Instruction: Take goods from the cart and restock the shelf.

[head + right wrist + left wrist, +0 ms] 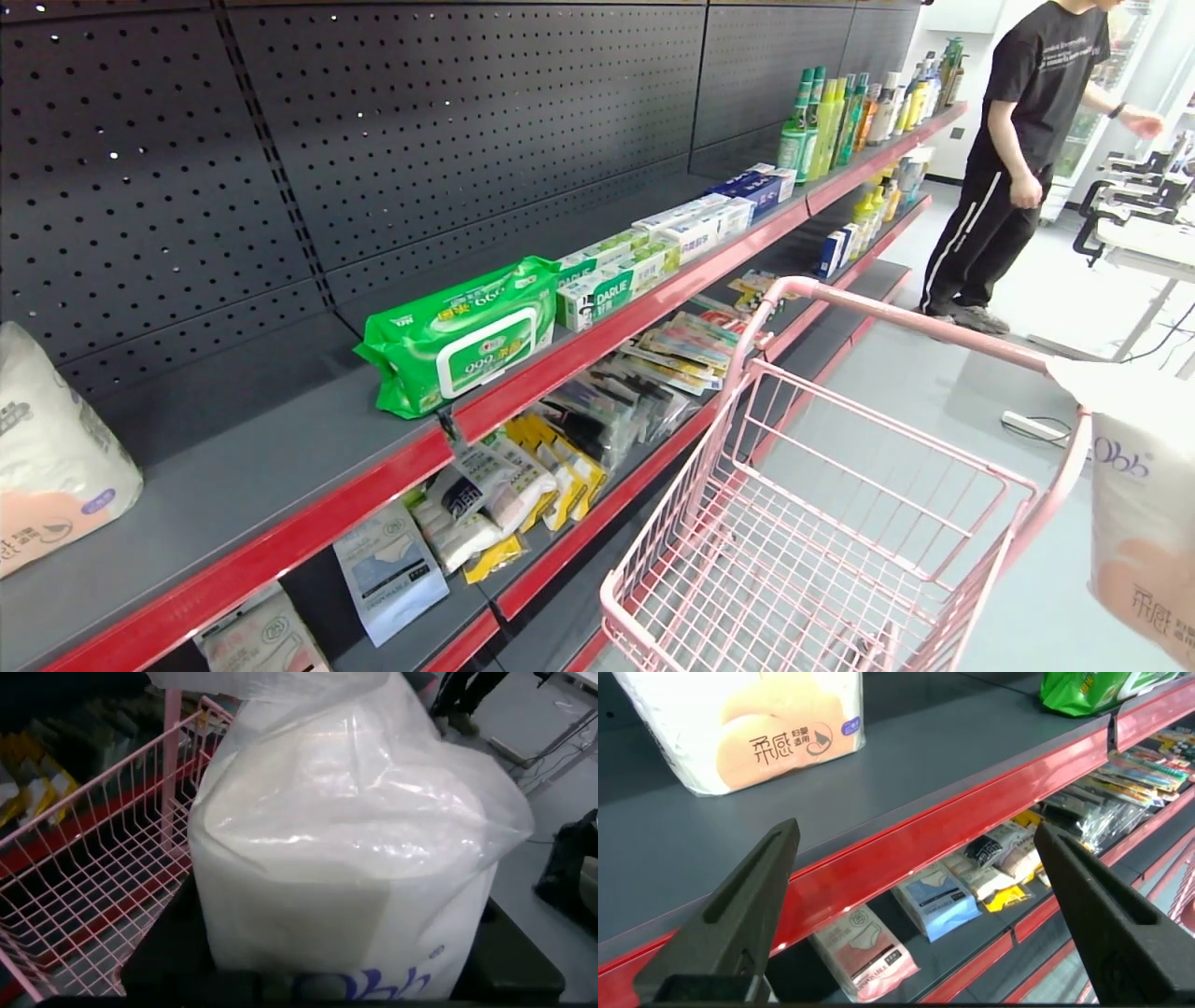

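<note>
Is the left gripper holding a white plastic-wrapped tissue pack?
No, the left gripper is open and empty; the white plastic-wrapped tissue pack sits apart on the grey metal shelf.

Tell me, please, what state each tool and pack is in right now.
Left tool, open, holding nothing.
Right tool, shut on the held tissue pack.
Shelf tissue pack, standing upright on the upper shelf.
Wet wipes pack, standing on its long side, lid closed.
</note>
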